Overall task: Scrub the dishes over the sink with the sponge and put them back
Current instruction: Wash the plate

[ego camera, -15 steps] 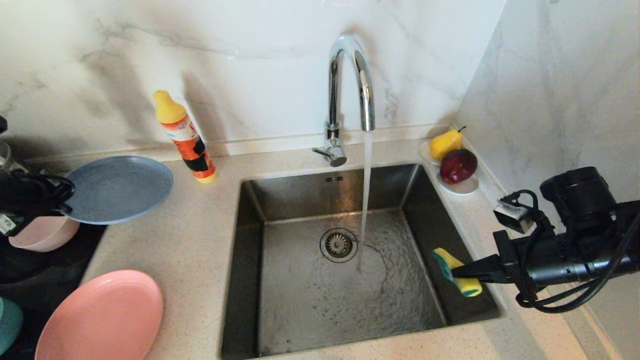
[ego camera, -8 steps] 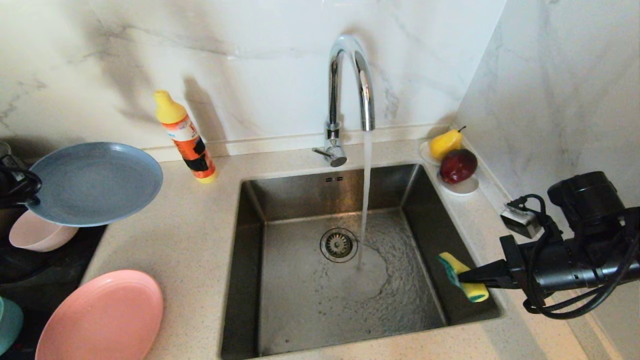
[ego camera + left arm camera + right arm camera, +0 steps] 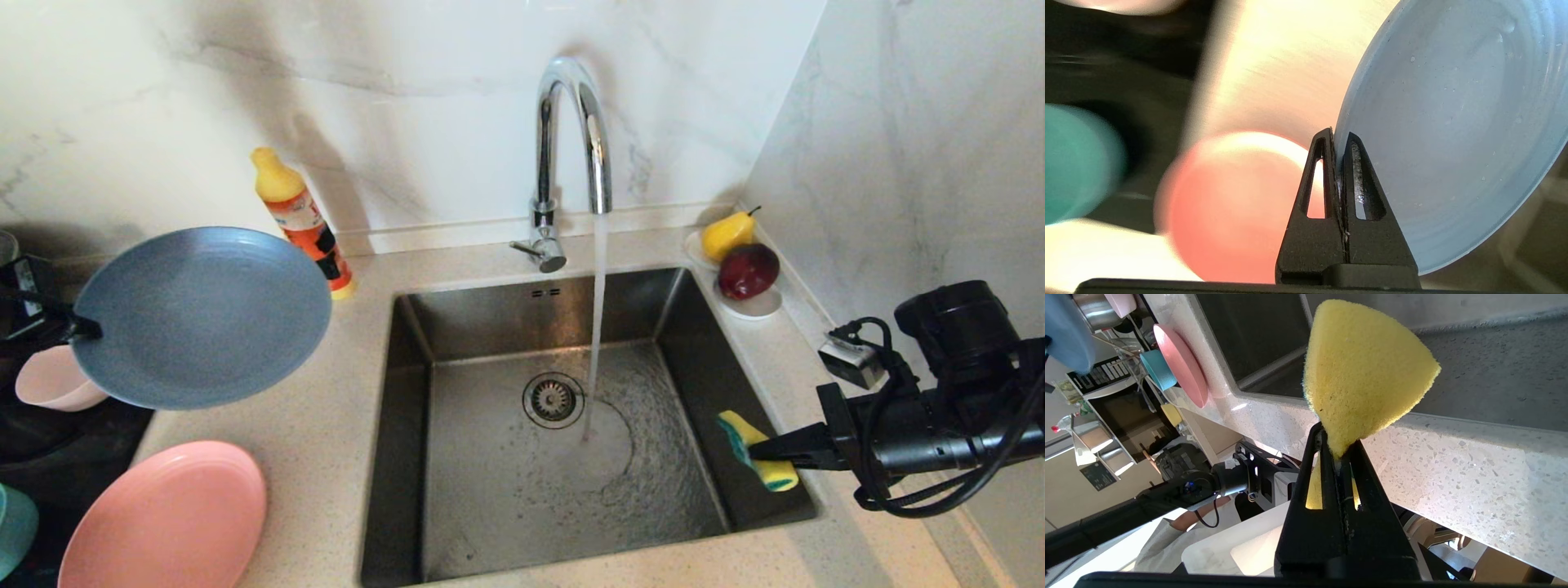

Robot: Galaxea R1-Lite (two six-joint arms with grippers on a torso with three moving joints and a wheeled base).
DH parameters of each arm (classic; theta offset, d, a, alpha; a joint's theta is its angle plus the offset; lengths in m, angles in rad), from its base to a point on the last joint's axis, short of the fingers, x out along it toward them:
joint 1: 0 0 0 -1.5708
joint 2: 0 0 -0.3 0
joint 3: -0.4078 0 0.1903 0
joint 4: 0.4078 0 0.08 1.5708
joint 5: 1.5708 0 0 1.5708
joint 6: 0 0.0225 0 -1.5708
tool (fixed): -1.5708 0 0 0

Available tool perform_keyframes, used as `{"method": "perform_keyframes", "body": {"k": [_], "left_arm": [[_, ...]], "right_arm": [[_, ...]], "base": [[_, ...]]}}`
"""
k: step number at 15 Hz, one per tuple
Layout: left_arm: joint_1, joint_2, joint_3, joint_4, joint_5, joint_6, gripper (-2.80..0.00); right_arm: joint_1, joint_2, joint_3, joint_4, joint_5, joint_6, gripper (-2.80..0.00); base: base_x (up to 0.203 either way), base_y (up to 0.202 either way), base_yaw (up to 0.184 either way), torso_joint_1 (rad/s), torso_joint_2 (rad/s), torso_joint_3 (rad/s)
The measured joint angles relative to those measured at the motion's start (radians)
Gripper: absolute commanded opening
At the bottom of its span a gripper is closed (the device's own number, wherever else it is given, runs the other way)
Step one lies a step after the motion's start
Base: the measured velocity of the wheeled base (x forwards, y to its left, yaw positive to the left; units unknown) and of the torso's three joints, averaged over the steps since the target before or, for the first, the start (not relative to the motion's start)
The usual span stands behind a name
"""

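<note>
My left gripper [image 3: 82, 329] [image 3: 1338, 136] is shut on the rim of the grey-blue plate [image 3: 200, 318] [image 3: 1453, 122]. It holds the plate in the air, tilted, above the counter left of the sink [image 3: 490, 490]. Water runs from the faucet [image 3: 571, 131] into the basin. Over the sink's right edge my right gripper [image 3: 755, 449] [image 3: 1337, 445] is shut on the yellow-and-green sponge [image 3: 735, 429] [image 3: 1363, 367]. The salmon-pink plate [image 3: 163, 518] lies on the counter at front left. The pale pink bowl [image 3: 53, 384] and the teal bowl [image 3: 12, 527] sit at the far left.
An orange detergent bottle [image 3: 302, 216] stands by the back wall, partly behind the raised plate. A white dish [image 3: 755, 306] with a pear and a red apple sits at the sink's back right corner. A marble wall closes the right side.
The left gripper has raised the grey-blue plate higher, carried it right toward the sink and tilted it. The right gripper with the sponge has barely shifted.
</note>
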Motion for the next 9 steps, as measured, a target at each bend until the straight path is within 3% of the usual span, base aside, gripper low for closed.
{"method": "perform_keyframes", "body": {"k": [3,6,9], "left_arm": [[-0.194,-0.024,0.020,0.018,-0.030,-0.014,-2.80],[-0.374,-0.001,0.026,0.012,-0.031,-0.076,-2.80],[-0.517,0.087,0.021,-0.078,0.001,-0.139,-2.80]], "right_arm": [[-0.001,-0.010,0.000,0.005,-0.001,0.003,-2.80],[-0.001,-0.025,0.002,0.007,0.000,0.003,-2.80],[-0.001,-0.049,0.000,0.007,0.001,0.006,-2.80]], "base": [[0.000,0.000,0.000,0.000,0.00,0.000],[0.000,0.000,0.000,0.000,0.00,0.000],[0.000,0.000,0.000,0.000,0.00,0.000]]}}
